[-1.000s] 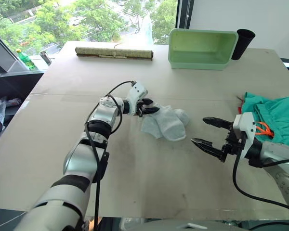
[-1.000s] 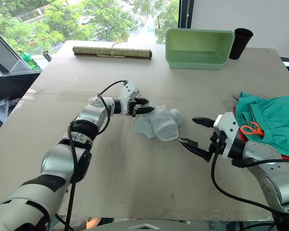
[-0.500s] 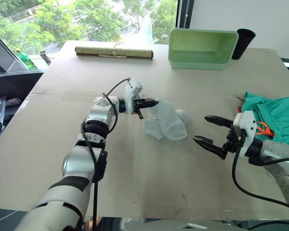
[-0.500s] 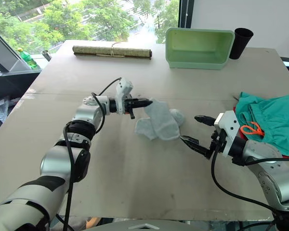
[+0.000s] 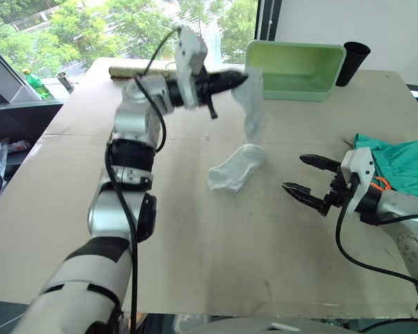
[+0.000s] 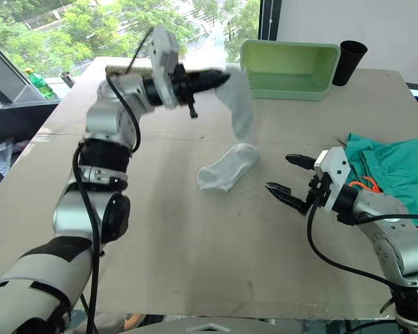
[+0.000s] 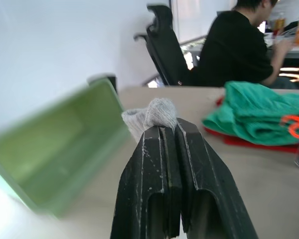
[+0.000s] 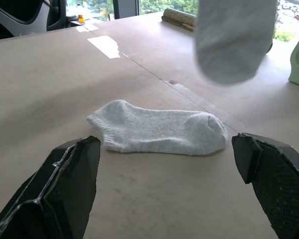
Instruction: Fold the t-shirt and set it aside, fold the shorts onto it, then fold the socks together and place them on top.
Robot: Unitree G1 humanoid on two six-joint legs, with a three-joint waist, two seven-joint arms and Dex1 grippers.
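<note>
Aloft, left hand pinching sock

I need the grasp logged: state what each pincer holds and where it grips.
The left pincer is shut on one sock, pinching its top end so it hangs free. The right pincer is open, holding nothing.

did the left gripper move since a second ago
Yes. The left gripper, shut on one small light grey sock, has risen from near the table toward the pale green plastic bin.
</note>
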